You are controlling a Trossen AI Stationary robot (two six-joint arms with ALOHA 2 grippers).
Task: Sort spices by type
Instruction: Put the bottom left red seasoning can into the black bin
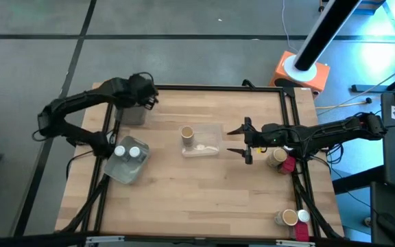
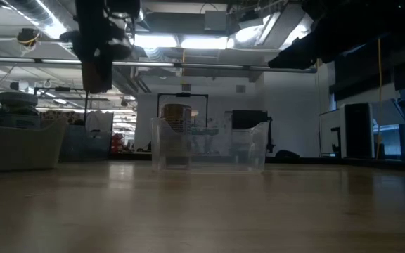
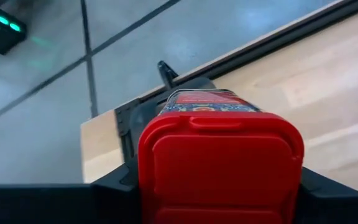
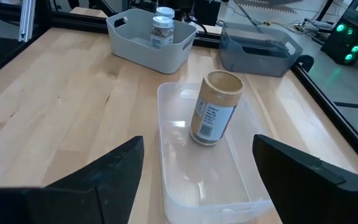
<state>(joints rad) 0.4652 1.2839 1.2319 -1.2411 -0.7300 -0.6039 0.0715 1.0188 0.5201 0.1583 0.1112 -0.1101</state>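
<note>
A spice jar with a red lid fills the left wrist view, held in my left gripper above the table's far left corner, beside a dark grey tray. A tan cylinder stands upright in a clear tray at mid-table. Two white-capped jars stand in a light grey bin at the left. My right gripper hovers open just right of the clear tray, holding nothing. More spices stand at the right edge: a tan jar and a red one. My left gripper pinches the red-lidded jar between its two fingers, one on each side of the lid end. The fingers slant downward. The jar is lifted clear of the table, its lid toward the wrist camera and its body pointing away.
A tan jar and a white cap sit by the near right corner. A black frame rail runs around the table. Bare wood lies across the near half of the table.
</note>
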